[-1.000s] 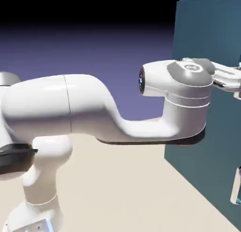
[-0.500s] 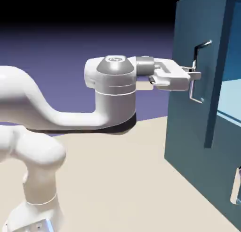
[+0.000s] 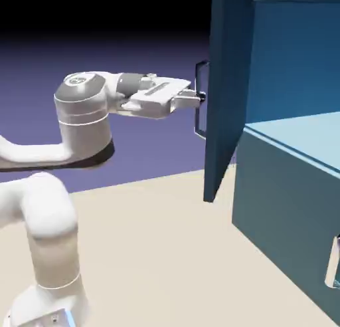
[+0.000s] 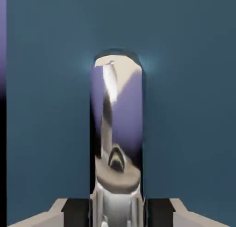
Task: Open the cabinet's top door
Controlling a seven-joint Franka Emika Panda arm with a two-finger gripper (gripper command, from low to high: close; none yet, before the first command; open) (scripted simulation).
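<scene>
Already the top door [image 3: 228,93] stands wide out from the cabinet [image 3: 292,206], and the gripper [image 3: 198,98], closed on its handle [image 4: 116,129], might slip off if pulled crookedly.

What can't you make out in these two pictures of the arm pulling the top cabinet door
- Fingertips of the gripper: exterior view, too small against the handle.
- Hinge side of the top door: the door's own edge hides it.
- Lower handle: cut off by the right edge.
- Hand view: handle fills the middle, finger pads hidden.
</scene>
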